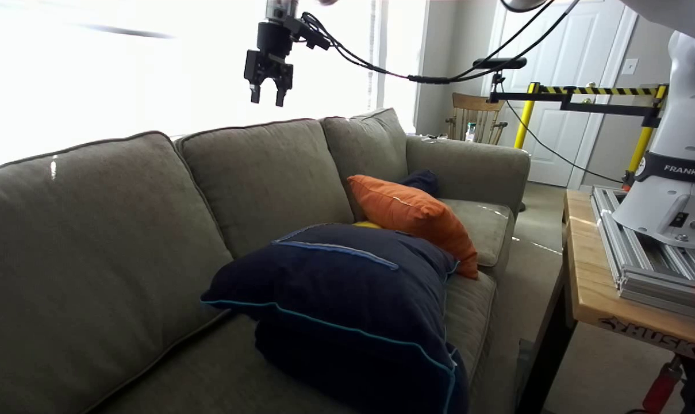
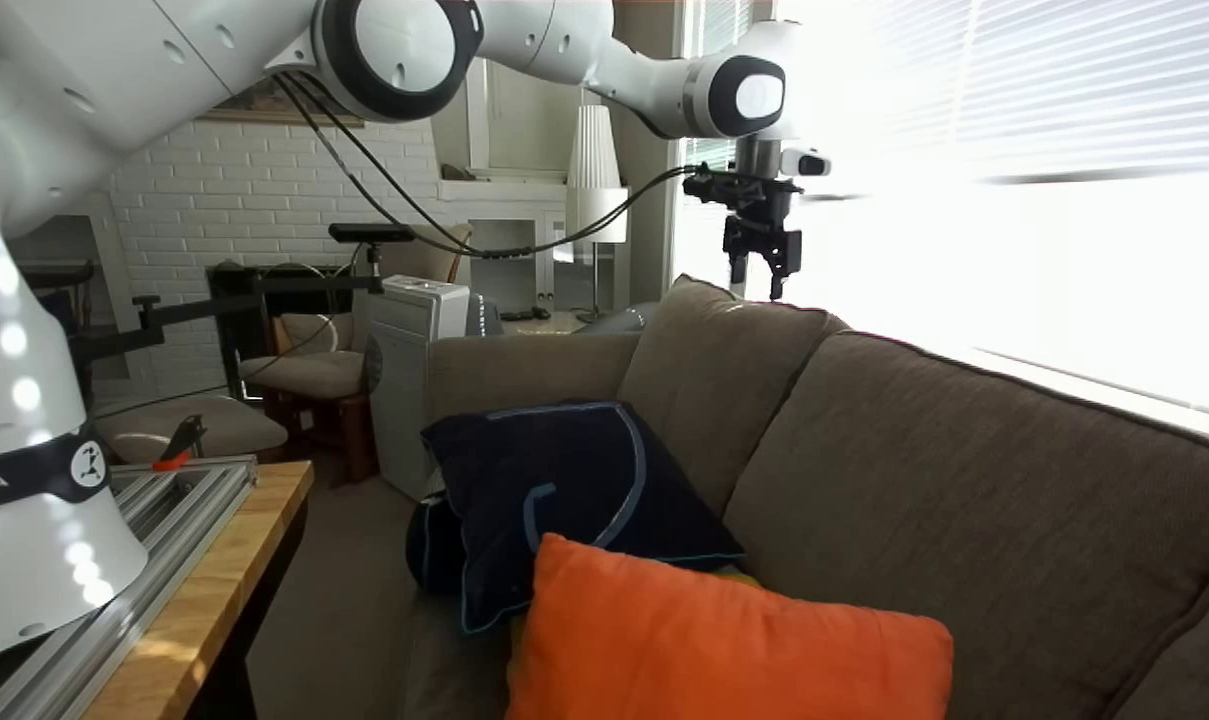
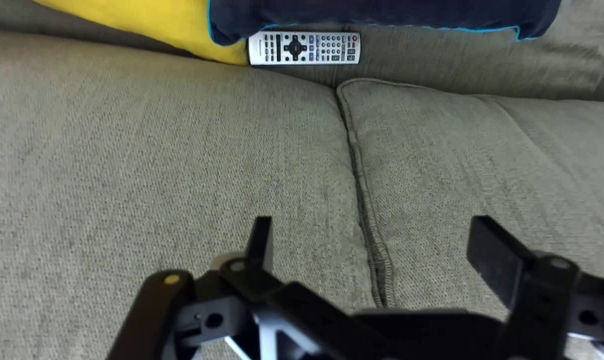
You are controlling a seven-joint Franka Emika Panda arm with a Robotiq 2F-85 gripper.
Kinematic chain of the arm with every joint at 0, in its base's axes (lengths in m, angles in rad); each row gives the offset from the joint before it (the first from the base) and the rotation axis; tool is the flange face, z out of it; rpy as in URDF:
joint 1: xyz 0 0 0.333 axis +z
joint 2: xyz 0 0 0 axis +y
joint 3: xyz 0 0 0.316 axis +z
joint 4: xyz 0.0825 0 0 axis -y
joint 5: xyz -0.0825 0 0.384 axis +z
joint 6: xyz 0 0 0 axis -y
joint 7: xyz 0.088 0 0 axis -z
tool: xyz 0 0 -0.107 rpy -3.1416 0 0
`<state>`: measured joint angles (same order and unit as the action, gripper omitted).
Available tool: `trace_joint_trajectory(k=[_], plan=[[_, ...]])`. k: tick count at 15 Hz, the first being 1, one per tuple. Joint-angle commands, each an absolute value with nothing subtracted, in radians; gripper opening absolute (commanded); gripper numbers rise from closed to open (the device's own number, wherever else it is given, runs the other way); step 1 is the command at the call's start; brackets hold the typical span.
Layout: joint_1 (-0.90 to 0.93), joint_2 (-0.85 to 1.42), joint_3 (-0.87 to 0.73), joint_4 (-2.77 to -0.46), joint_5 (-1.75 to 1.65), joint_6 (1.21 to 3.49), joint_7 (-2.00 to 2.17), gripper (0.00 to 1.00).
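Note:
My gripper [image 1: 267,103] is open and empty in the air above the sofa's back cushions [image 1: 255,178]. It also shows in an exterior view [image 2: 757,291], close to the window. In the wrist view the spread fingers [image 3: 369,222] are over the seam between two back cushions [image 3: 157,150]. A silver remote [image 3: 304,48] lies partly against a yellow cushion [image 3: 167,20] and beside a navy pillow [image 3: 381,12] with blue trim. The remote is hidden in both exterior views. The navy pillow [image 1: 336,282] and an orange pillow [image 1: 410,210] lie on the seat.
A bright window [image 1: 152,75] runs behind the sofa. A sofa armrest [image 1: 468,164] stands at the far end. The robot's base stands on a wooden table [image 1: 588,276] facing the sofa. Cables [image 1: 376,66] hang from the arm. A camera on a bracket [image 2: 372,233] sticks out near the base.

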<state>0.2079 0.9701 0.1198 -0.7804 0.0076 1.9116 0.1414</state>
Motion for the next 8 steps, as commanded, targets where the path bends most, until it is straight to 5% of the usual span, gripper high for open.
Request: trace_joint_trajectory(k=[1,8], plan=[[0.189,0.867,0.092,-0.973,0.026,1.941,0.291,1.00],[0.177,0.776,0.005,-1.281,0.024,2.088,0.470,1.00]])
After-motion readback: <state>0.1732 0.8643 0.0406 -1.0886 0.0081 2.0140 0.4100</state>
